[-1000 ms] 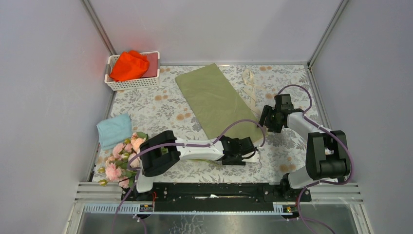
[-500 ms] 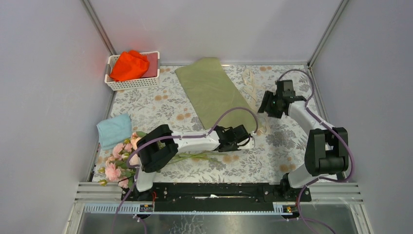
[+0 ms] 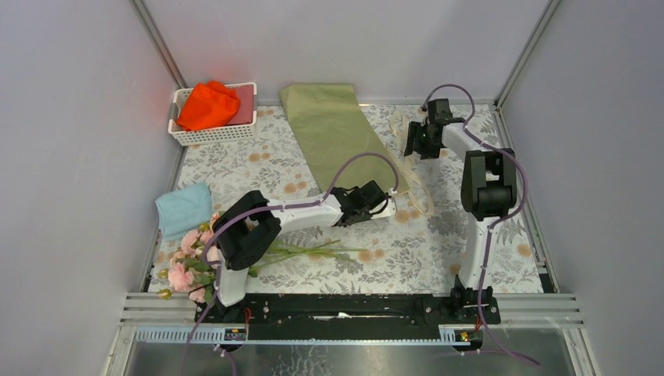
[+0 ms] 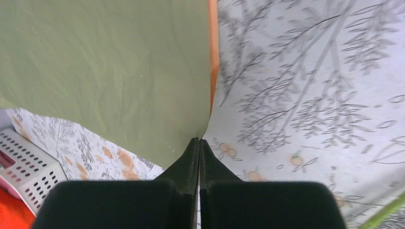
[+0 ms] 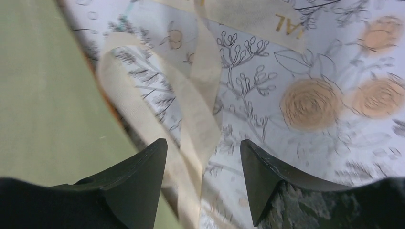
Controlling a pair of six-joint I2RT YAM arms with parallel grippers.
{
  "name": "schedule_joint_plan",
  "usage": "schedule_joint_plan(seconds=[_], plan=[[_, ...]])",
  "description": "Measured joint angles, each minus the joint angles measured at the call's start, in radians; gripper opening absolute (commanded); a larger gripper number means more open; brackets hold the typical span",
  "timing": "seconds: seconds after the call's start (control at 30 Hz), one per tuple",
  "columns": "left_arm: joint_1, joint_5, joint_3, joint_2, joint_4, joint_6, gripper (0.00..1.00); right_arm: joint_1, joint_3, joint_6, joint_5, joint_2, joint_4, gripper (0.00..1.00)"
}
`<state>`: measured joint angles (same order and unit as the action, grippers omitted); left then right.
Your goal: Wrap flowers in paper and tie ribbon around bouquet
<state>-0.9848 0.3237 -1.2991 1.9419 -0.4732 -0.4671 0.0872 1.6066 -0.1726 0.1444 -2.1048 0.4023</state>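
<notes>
Your left fingers (image 4: 190, 162) are clamped together on the near corner of the paper (image 3: 333, 133) — olive face up, running to the far edge of the tabletop (image 3: 462, 251). Right fingers (image 5: 138, 176) stand apart over the ribbon (image 5: 205, 114), far right. Flowers (image 3: 192, 254) lie near left — stems pointing right.

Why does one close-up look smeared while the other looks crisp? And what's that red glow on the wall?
Right wrist view: the ribbon and printed tablecloth look streaked, likely motion blur. Left wrist view: the paper is sharp. Top view: the orange-red cloth tints the wall beside it.
</notes>
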Motion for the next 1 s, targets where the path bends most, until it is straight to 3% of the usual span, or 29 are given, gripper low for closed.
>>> schedule_joint_plan(seconds=[0.1, 0.23, 0.27, 0.3, 0.53, 0.7, 0.73, 0.8, 0.87, 1.0], plan=[[0.03, 0.008, 0.019, -0.021, 0.009, 0.0, 0.0, 0.006, 0.063, 0.02, -0.002, -0.1, 0.028, 0.61], [0.062, 0.021, 0.045, -0.068, 0.017, 0.001, 0.0, 0.028, 0.183, 0.048, -0.041, -0.16, 0.033, 0.12], [0.07, 0.022, 0.05, -0.082, 0.019, 0.002, 0.0, 0.033, 0.19, 0.052, -0.053, -0.171, 0.035, 0.03], [0.078, 0.022, 0.053, -0.094, 0.02, 0.003, 0.0, 0.037, 0.187, 0.05, -0.072, -0.176, 0.034, 0.0], [0.154, -0.012, 0.061, -0.192, 0.031, 0.034, 0.0, -0.023, 0.048, -0.001, -0.221, -0.103, -0.025, 0.0], [0.201, -0.024, 0.088, -0.237, 0.05, 0.052, 0.0, -0.242, -0.084, -0.045, -0.292, -0.003, -0.055, 0.0], [0.208, -0.027, 0.095, -0.243, 0.053, 0.056, 0.0, -0.284, -0.099, -0.048, -0.309, 0.014, -0.057, 0.07], [0.22, -0.035, 0.106, -0.25, 0.055, 0.063, 0.0, -0.355, -0.12, -0.051, -0.344, 0.053, -0.052, 0.33], [0.229, -0.05, 0.114, -0.255, 0.055, 0.072, 0.0, -0.37, -0.121, -0.058, -0.355, 0.079, -0.045, 0.51], [0.234, -0.072, 0.131, -0.261, 0.058, 0.081, 0.0, -0.26, -0.124, -0.043, -0.39, 0.145, -0.009, 0.64]])
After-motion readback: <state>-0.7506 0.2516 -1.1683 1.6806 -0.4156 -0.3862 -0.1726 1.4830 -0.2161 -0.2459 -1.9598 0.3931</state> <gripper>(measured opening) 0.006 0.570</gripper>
